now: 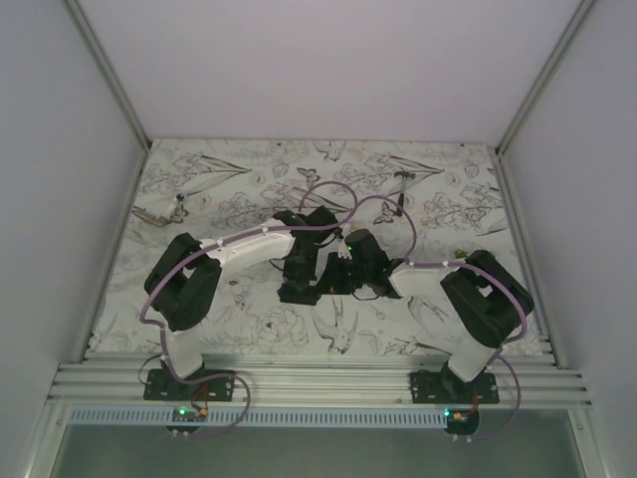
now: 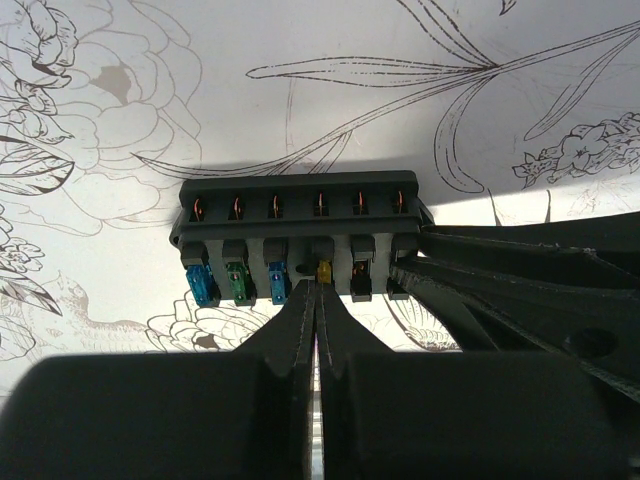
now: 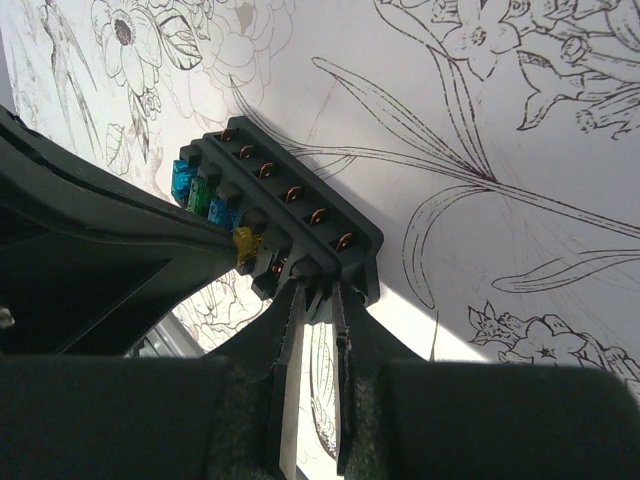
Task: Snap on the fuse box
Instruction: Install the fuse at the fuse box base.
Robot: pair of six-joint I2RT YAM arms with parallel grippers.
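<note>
The black fuse box (image 2: 300, 205) is held a little above the flowered table, its row of blue, green and yellow fuses facing my left wrist camera. My left gripper (image 2: 318, 287) is shut, its tips pinching a small yellow fuse (image 2: 323, 270) that sits in a slot of the box. My right gripper (image 3: 322, 296) is shut on the near end of the fuse box (image 3: 290, 195). The left gripper's dark fingers (image 3: 150, 235) reach the yellow fuse (image 3: 246, 242) from the left. In the top view both grippers meet over the table's middle, around the fuse box (image 1: 332, 270).
A tiny black-handled hammer (image 1: 397, 197) lies at the back right. A small metal object (image 1: 164, 211) lies at the far left and a small green object (image 1: 463, 249) at the right. White walls enclose the table on three sides.
</note>
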